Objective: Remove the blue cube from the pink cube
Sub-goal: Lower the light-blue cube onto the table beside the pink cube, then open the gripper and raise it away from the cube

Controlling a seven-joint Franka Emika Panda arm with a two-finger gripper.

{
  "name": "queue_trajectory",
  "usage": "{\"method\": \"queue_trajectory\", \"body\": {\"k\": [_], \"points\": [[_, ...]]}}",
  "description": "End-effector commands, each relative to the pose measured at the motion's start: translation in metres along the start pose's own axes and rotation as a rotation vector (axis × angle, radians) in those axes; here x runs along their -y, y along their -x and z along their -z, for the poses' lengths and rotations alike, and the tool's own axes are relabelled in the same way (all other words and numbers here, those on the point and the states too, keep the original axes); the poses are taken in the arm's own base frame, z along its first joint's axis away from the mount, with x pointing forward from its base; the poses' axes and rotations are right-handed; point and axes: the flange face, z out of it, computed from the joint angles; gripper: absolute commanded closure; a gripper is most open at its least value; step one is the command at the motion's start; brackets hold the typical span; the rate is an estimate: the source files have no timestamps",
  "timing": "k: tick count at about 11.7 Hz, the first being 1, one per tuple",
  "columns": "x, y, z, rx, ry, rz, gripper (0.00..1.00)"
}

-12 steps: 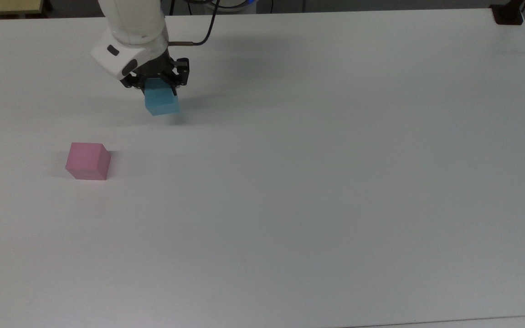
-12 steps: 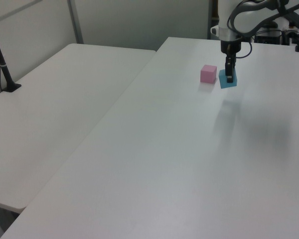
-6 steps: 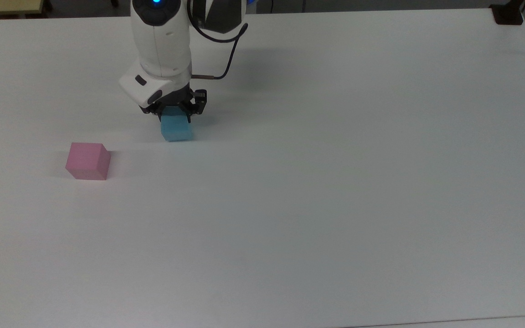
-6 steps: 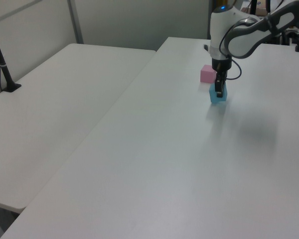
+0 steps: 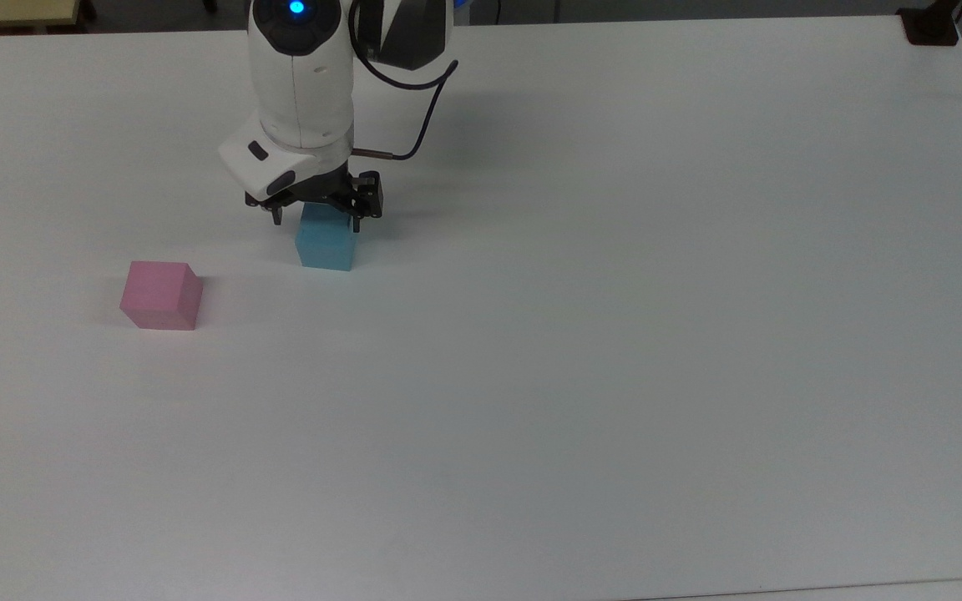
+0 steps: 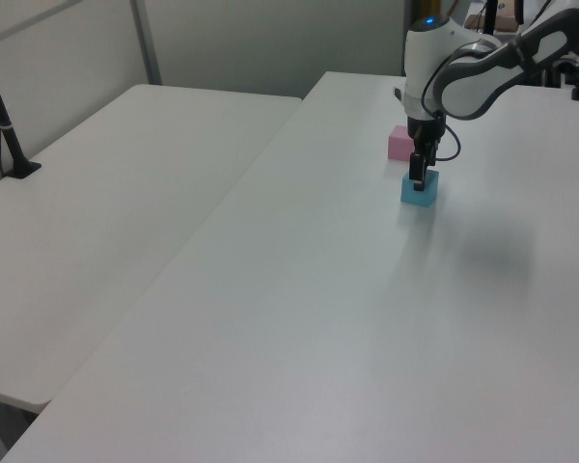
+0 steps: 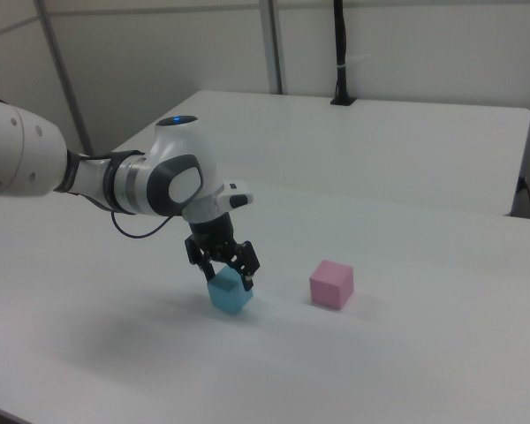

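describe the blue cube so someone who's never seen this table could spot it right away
On the big white table, find the white robot arm near the top view's upper left. The blue cube sits on the tabletop directly under the arm's open pincer. Its sky-blue colour separates it from the pink cube, which stands alone further to the top view's left.

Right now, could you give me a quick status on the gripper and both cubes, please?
Gripper open, straddling blue cube's top. Blue cube resting on table, off and apart from pink cube. Nothing in the way.
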Motion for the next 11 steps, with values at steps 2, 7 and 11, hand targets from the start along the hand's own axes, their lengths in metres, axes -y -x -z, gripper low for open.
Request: {"method": "queue_trajectory", "body": {"k": [2,7,11], "points": [[-0.015,0.010,0.078,-0.033,0.003,-0.067,0.00],[-0.054,0.038,0.241,-0.028,-0.088,-0.166,0.00],[-0.060,0.060,0.281,-0.032,-0.095,-0.154,0.00]]}}
